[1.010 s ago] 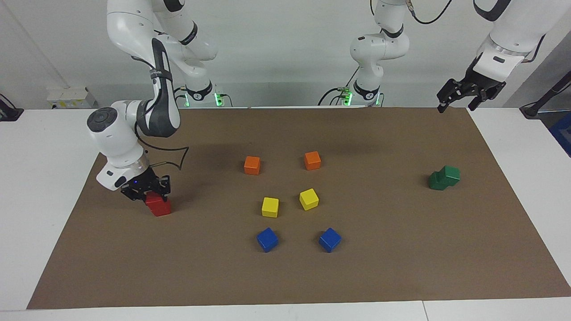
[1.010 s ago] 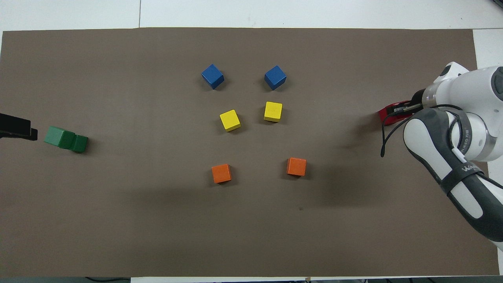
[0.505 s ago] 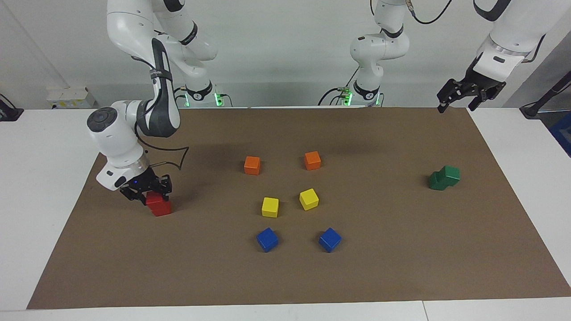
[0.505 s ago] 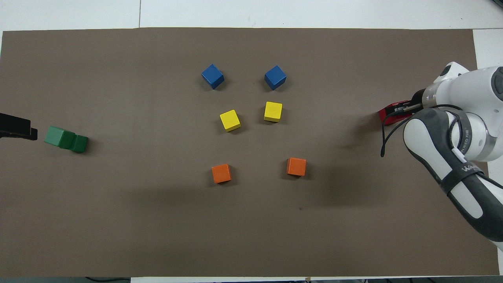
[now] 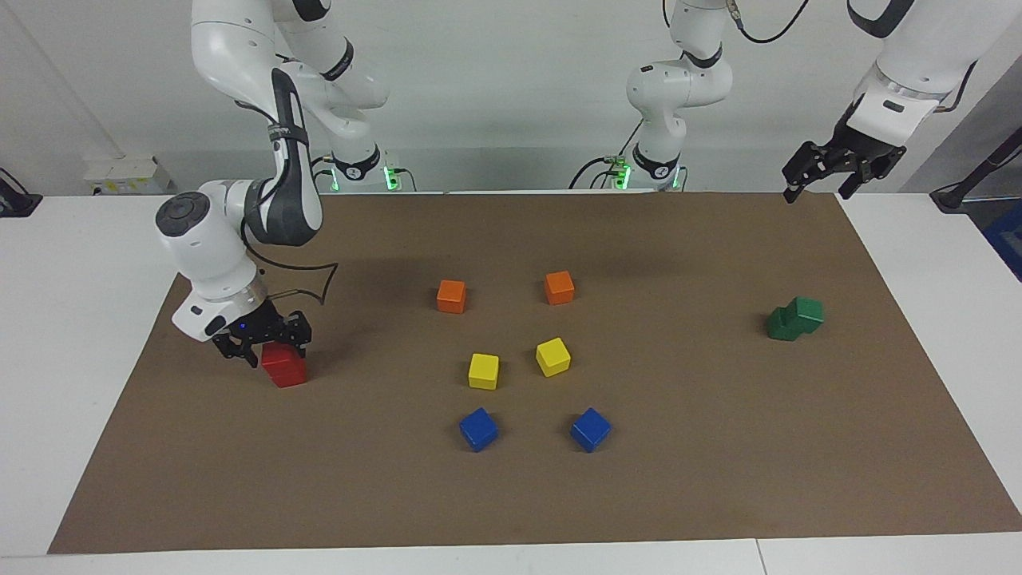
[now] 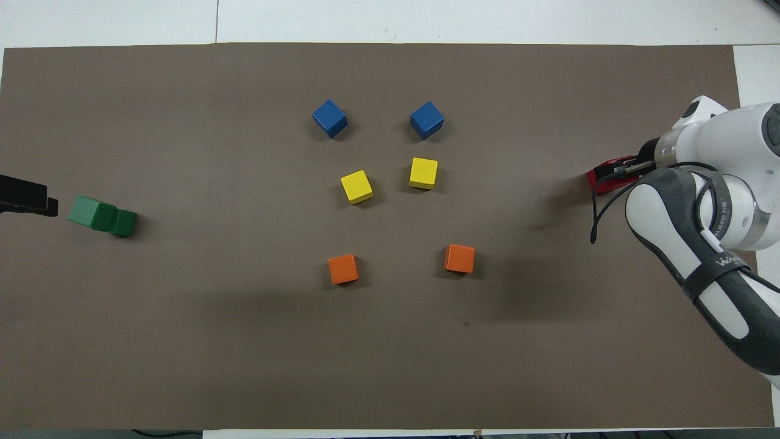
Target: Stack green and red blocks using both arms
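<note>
I am seeing the right gripper (image 5: 263, 345) sitting on the stacked glossy red cubes (image 5: 283, 366) at its own end of the brown mat (image 5: 679, 495); its opening I cannot tell. The left gripper (image 5: 830, 172) is hanging wide, waiting. The dark green glossy cubes (image 5: 795, 318) are lying touching, askew. Light, stiff, slippery: I am judging flat side faces best. No containers.
</note>
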Controlling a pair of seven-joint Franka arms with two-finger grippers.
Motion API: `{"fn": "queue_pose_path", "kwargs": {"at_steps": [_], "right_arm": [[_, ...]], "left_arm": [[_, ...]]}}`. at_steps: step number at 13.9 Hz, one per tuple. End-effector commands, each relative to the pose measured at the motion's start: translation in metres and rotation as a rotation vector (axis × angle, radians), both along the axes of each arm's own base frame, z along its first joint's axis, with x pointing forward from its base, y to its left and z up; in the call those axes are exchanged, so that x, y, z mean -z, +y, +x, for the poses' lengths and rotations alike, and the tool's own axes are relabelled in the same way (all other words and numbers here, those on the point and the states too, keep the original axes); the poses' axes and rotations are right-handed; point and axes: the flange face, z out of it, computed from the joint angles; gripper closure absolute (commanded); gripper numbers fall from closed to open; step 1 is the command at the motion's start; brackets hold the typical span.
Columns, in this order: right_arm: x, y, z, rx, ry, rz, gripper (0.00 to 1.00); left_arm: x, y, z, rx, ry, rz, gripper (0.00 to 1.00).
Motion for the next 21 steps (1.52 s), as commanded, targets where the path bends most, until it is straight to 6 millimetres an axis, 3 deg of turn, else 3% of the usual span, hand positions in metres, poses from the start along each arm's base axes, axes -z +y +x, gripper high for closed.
{"fn": "queue_pose_path", "kwargs": {"at_steps": [1, 4, 6, 9, 11, 14, 21], "right_arm": [[-0.012, -0.002, -0.001, -0.002, -0.015, 0.008, 0.00], [-0.063, 0.009, -0.006, 0.058, 0.021, 0.029, 0.00], [-0.108, 0.025, -0.014, 0.079, 0.030, 0.032, 0.00], [-0.176, 0.045, -0.041, 0.067, 0.059, 0.027, 0.00], [-0.206, 0.050, -0.059, 0.056, 0.066, 0.020, 0.00], [-0.233, 0.043, -0.063, 0.052, 0.110, 0.009, 0.00], [-0.240, 0.036, -0.060, 0.057, 0.142, -0.016, 0.01]], "left_arm": [[-0.006, -0.005, -0.001, -0.004, -0.019, 0.010, 0.00], [-0.005, -0.006, -0.001, -0.001, -0.018, 0.010, 0.00], [-0.005, -0.006, -0.002, -0.001, -0.018, 0.010, 0.00], [-0.006, -0.006, -0.002, -0.001, -0.019, 0.010, 0.00], [-0.006, -0.005, -0.002, -0.003, -0.019, 0.010, 0.00], [-0.006, -0.005, -0.002, -0.003, -0.019, 0.010, 0.00], [-0.007, -0.005, -0.002, -0.003, -0.022, 0.010, 0.00]]}}
